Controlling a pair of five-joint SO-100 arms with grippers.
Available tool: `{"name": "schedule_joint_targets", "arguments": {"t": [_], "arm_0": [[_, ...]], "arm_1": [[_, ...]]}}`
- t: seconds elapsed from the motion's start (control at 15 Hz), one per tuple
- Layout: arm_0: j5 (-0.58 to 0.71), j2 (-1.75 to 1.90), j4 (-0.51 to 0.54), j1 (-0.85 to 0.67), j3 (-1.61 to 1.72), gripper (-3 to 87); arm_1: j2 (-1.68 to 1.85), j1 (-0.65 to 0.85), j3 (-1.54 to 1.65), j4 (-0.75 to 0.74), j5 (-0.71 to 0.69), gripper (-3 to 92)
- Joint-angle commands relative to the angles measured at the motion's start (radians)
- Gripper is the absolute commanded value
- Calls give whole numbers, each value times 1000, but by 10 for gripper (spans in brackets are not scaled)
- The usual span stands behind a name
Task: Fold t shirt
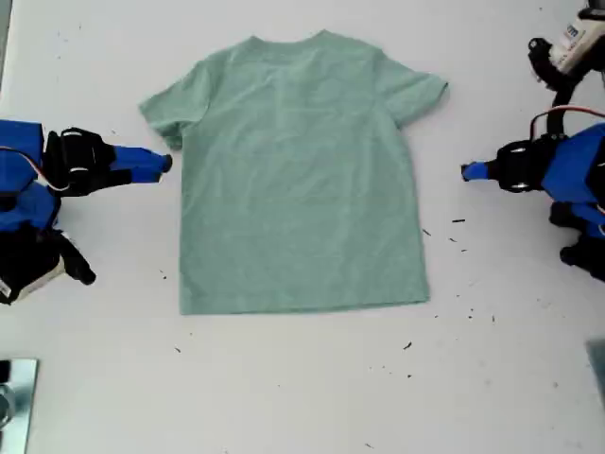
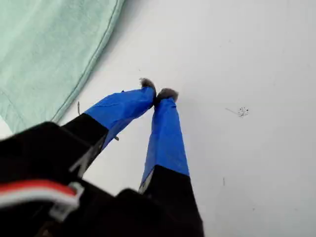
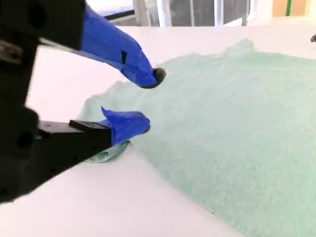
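The pale green t shirt point(image 1: 302, 180) lies flat and spread out on the white table, neck toward the far edge. My second gripper point(image 1: 167, 163) is at the exterior view's left, right at the shirt's sleeve. In the second wrist view it point(image 3: 148, 101) is open, its lower finger hovering by the sleeve edge of the t shirt point(image 3: 237, 133). My first gripper point(image 1: 465, 171) is at the exterior view's right, a short gap from the shirt's side. It point(image 2: 158, 93) is shut on nothing, tips over bare table, with the t shirt point(image 2: 44, 54) off to one side.
Small dark specks point(image 1: 458, 220) dot the table near the first gripper. A metal object point(image 1: 14, 402) sits at the exterior view's lower left corner. A black and white arm part point(image 1: 567, 52) shows at its upper right.
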Motion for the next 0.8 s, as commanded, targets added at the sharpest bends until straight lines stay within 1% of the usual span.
{"name": "schedule_joint_targets", "arguments": {"t": [0.0, 0.13, 0.27, 0.33, 0.4, 0.47, 0.53, 0.67, 0.73], "arm_0": [[8, 6, 0, 6, 5, 111], [8, 6, 0, 6, 5, 111], [-2, 6, 3, -15, 2, 111], [-2, 6, 3, -58, 2, 106], [-2, 8, 6, -97, -2, 59], [-2, 8, 6, -110, -3, 37], [0, 8, 0, -91, -20, -1], [6, 8, 8, 18, -15, -2], [12, 11, -6, 31, -21, -2]], "arm_1": [[8, 3, 61, -2, -8, 35], [8, -23, 61, -2, 103, 36], [8, -51, 61, -2, 311, 37], [8, -54, 61, -2, 399, 37], [8, -48, 61, -2, 488, 40], [8, -43, 61, -2, 583, 48], [8, -48, 55, 5, 620, 18], [8, -115, 52, 18, 462, 4], [9, -78, 51, 6, 426, 2]]}}
